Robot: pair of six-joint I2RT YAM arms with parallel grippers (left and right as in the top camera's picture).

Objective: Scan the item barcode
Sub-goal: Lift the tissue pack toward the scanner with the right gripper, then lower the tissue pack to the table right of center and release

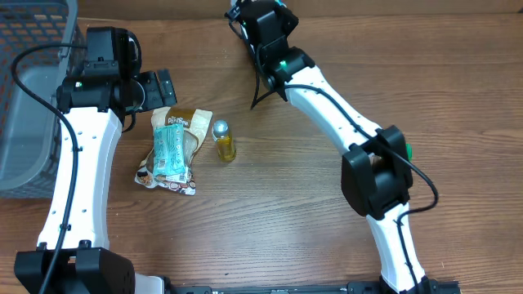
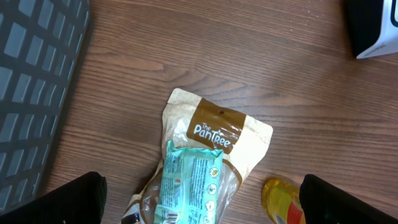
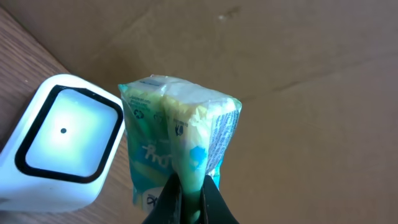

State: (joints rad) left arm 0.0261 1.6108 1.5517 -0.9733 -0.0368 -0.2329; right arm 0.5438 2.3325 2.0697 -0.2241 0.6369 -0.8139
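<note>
My right gripper is shut on a soft green-and-teal packet, pinching its lower edge and holding it upright. The packet hangs just right of the white scanner, whose window glows pale green. I cannot make out a barcode on the packet's visible side. My left gripper is open, hovering over a brown PanTree bag that has a teal packet lying on it. Nothing sits between its fingers. From overhead, the left gripper hangs above the bag.
A small yellow bottle with a silver cap stands just right of the bag. A grey mesh basket fills the far left. A brown cardboard wall stands behind the scanner at the table's back edge.
</note>
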